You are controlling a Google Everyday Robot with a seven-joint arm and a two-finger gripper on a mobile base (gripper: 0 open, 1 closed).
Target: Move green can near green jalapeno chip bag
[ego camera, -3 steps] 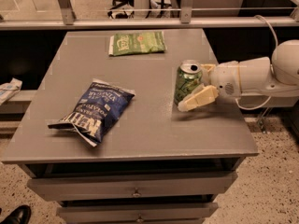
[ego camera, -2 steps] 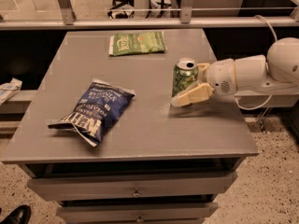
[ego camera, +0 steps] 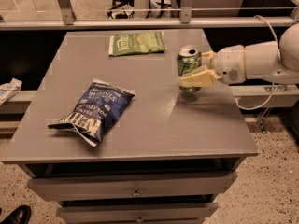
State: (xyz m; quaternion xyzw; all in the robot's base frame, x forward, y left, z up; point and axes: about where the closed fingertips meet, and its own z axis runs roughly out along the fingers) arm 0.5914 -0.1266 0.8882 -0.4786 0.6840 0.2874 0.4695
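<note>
Holding the green can (ego camera: 187,63) in my gripper (ego camera: 194,69), fingers closed narrow around its body. One cream finger (ego camera: 198,78) crosses the near side of the can; the other sits behind it and is mostly hidden. The can is upright with its silver top facing up. I can't tell if its base touches the surface (ego camera: 154,120) or sits just above it.

Camera view, the only one: my arm (ego camera: 254,62) comes in from the picture's right edge, white and roughly level, with a cable (ego camera: 261,99) looping beneath it. The gripper is over the right part of the surface, toward the far side.

The green jalapeno chip bag (ego camera: 137,43) lies flat, to the picture's left of the gripper and farther back, near the far edge. It is apart from the can, with bare grey surface between them.

The dark blue chip bag (ego camera: 93,110) is further left of the gripper and nearer the camera. It is crumpled, lies at an angle and is well apart from the can.

Drawers (ego camera: 135,188) run below the front edge of the surface, low and left of the gripper. A metal rail (ego camera: 140,23) runs behind the surface, beyond the gripper. A black shoe (ego camera: 16,214) is on the floor at the bottom left corner.
</note>
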